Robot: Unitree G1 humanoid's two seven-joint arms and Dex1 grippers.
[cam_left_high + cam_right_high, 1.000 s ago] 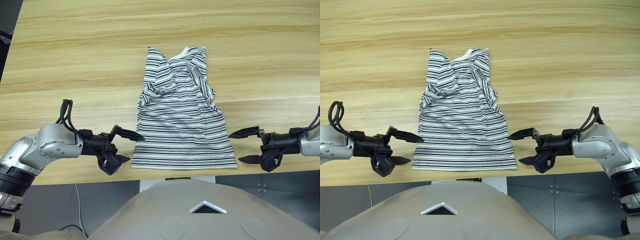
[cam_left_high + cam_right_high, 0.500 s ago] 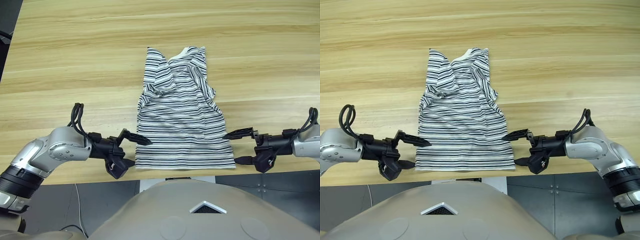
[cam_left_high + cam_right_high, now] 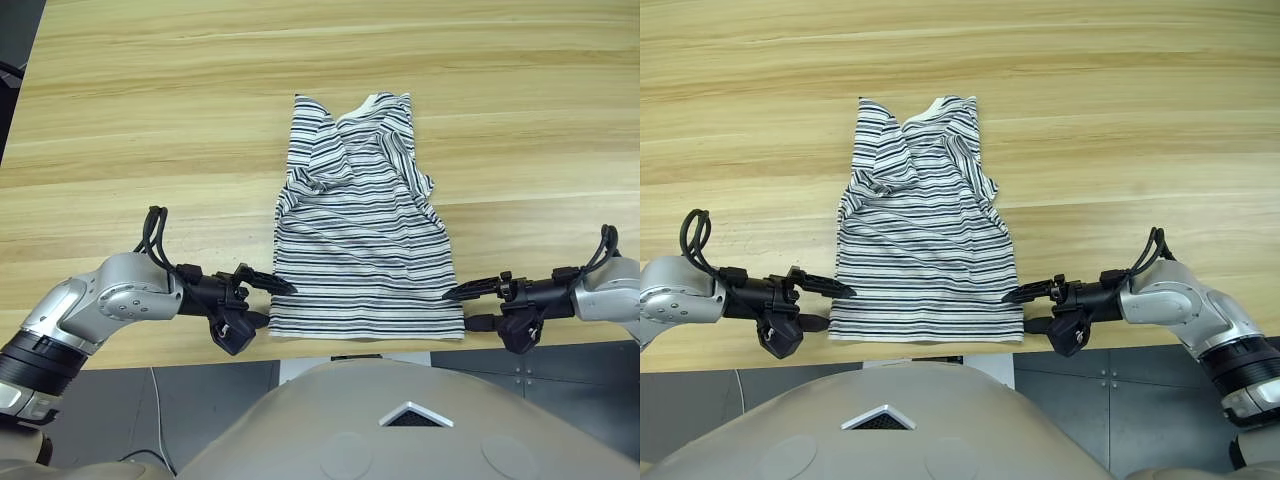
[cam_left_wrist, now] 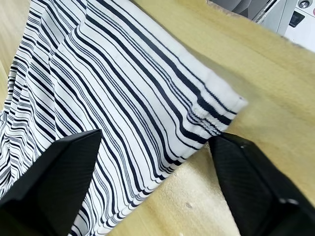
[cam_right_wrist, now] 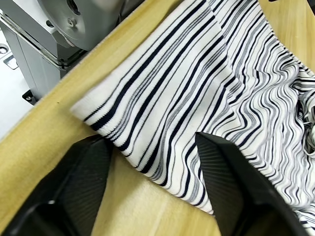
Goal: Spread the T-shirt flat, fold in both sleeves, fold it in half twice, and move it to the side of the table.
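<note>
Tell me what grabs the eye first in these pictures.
A black-and-white striped T-shirt lies in the middle of the wooden table, collar away from the robot, rumpled near the top. At the table's near edge, the left gripper and the right gripper sit open at the shirt's two bottom corners, one on each side.

Head pair looks down (stereo); wrist cameras close — all share T-shirt (image 3: 360, 230).

T-shirt (image 3: 360, 230): lying mid-desk (image 3: 150, 120), collar pointing toward far edge, hem running along near edge. Left hand (image 3: 278, 303) sitting at hem's left corner, right hand (image 3: 457, 309) at right corner, fingers straddling each.
</note>
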